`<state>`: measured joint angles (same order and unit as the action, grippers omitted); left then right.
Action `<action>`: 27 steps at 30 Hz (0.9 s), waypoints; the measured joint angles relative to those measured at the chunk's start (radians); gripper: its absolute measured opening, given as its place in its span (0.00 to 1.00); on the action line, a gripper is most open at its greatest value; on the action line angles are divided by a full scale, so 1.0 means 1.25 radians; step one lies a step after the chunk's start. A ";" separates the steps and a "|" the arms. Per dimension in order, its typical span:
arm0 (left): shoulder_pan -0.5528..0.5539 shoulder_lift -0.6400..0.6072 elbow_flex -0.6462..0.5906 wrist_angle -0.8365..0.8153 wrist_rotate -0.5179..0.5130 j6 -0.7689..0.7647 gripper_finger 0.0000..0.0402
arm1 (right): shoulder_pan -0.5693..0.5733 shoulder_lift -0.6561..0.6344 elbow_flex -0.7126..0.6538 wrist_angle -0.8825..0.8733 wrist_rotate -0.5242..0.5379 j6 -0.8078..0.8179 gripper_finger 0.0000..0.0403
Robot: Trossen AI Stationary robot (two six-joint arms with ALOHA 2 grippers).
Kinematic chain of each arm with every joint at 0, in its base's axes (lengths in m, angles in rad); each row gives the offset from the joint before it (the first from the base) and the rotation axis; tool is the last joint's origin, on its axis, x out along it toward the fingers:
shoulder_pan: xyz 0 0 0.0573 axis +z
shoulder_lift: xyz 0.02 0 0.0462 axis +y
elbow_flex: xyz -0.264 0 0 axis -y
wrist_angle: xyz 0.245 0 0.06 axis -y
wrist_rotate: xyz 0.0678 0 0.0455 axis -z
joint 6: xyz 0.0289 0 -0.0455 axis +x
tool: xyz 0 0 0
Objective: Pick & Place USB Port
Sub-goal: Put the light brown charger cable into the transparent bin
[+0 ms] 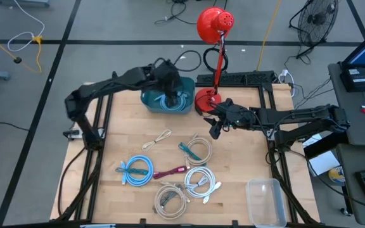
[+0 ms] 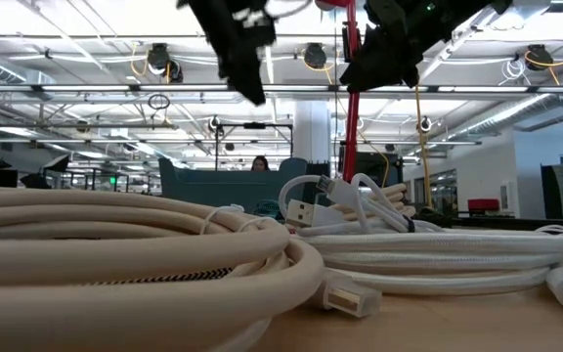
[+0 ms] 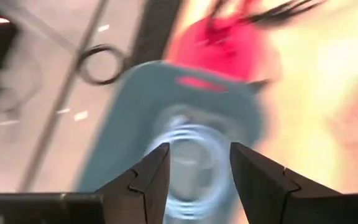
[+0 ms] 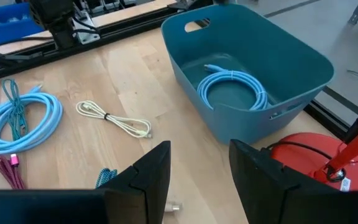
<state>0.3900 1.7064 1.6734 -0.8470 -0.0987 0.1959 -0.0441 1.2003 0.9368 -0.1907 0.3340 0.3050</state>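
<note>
A coiled light-blue USB cable (image 4: 232,87) lies flat on the floor of the teal bin (image 1: 147,101) at the table's far side. My left gripper (image 3: 199,155) hangs open above the bin, over the coil (image 3: 188,158), touching nothing. My right gripper (image 4: 199,152) stands open in the air right of the bin, near the red lamp's base (image 1: 206,100), with nothing between its fingers. Several more coiled cables lie on the wood: a blue one (image 1: 136,170), a magenta one (image 1: 170,171), a small cream one (image 1: 159,139) and white ones (image 1: 200,180).
The red desk lamp (image 1: 215,28) stands at the far edge between the arms. A clear plastic container (image 1: 266,201) sits at the near right corner. Black frame rails (image 1: 100,126) run along the table's sides. Bare wood lies between the bin and the cables.
</note>
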 joint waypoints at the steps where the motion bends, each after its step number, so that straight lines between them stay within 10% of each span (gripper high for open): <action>1: -0.019 -0.016 -0.001 -0.010 0.024 -0.026 0.43 | 0.000 0.000 0.000 -0.008 0.000 0.003 0.39; 9: -0.248 -0.111 -0.091 -0.062 -0.010 -0.190 0.43 | 0.000 0.005 -0.001 -0.034 -0.129 0.037 0.39; 19: -0.536 -0.147 -0.319 -0.055 -0.343 -0.417 0.43 | 0.027 0.109 -0.037 0.057 -0.276 0.077 0.39; 27: -0.573 -0.149 -0.396 -0.055 -0.556 -0.475 0.43 | -0.007 0.194 -0.037 0.151 -0.403 0.103 0.39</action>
<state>-0.3269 1.5200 1.1779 -0.9154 -0.7943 -0.3984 -0.0532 1.4423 0.8903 -0.0015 -0.1694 0.4342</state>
